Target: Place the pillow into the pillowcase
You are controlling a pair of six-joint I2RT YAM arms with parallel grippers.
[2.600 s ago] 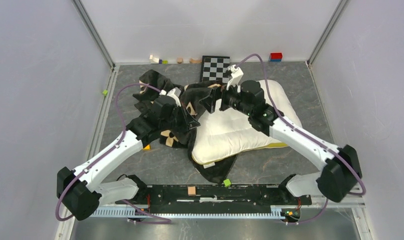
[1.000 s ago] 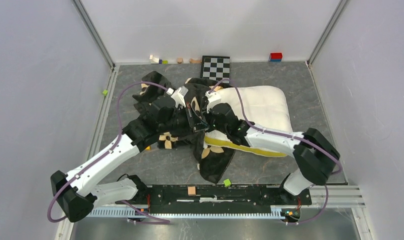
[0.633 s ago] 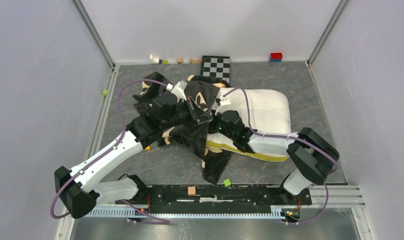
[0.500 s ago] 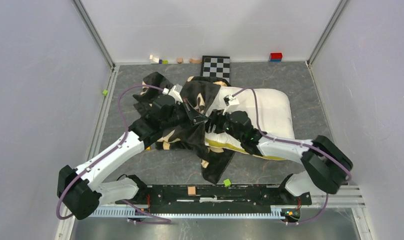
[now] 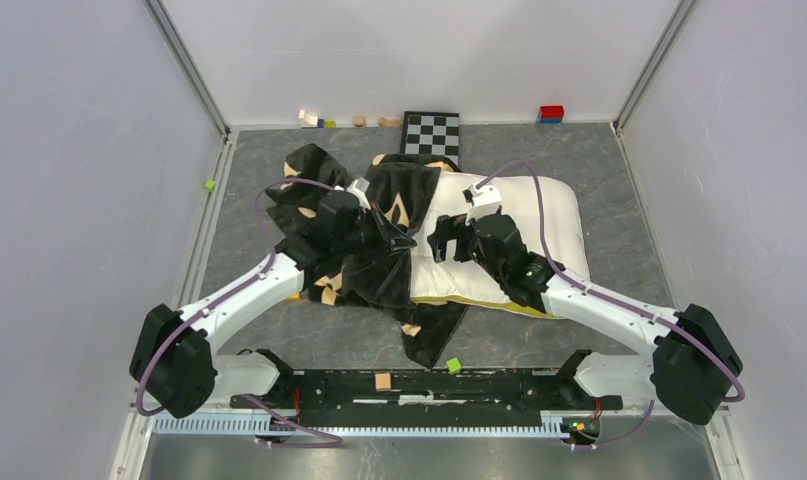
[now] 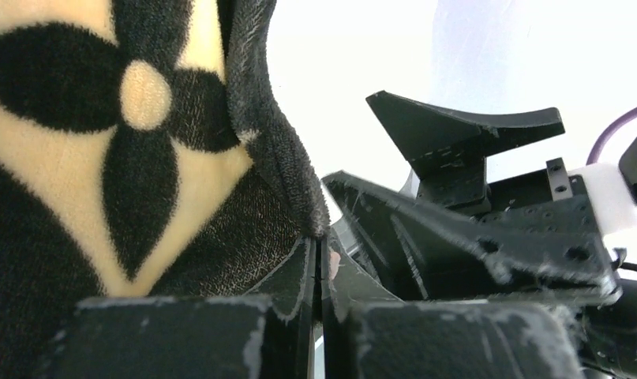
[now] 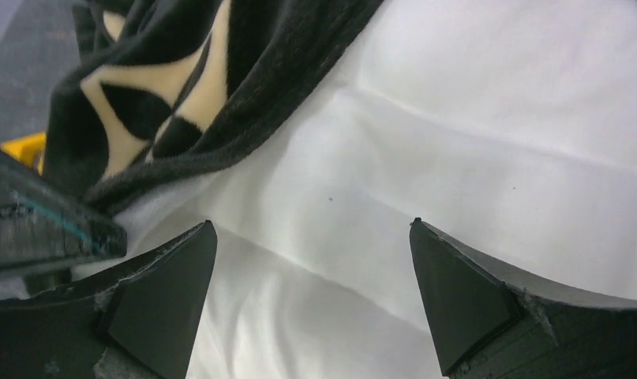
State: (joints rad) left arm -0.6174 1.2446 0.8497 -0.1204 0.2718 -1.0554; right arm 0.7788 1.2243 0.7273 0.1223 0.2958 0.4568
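The cream-white pillow lies right of centre, a yellow band along its near edge. The black pillowcase with tan flower prints is bunched to its left and covers the pillow's left end. My left gripper is shut, pinching the pillowcase hem at its fingertips. My right gripper stands open just above the pillow's left part, nothing between its fingers. In the right wrist view its jaws frame bare pillow, with the pillowcase edge at the upper left.
A checkered board leans at the back wall, with small blocks and a red-blue block beside it. Green cubes sit near the front and at the left rail. A wooden block rests on the front rail.
My right gripper is still open and has come down over the pillow's left part. The left gripper stayed shut on the pillowcase, which now covers more of the pillow's left end.
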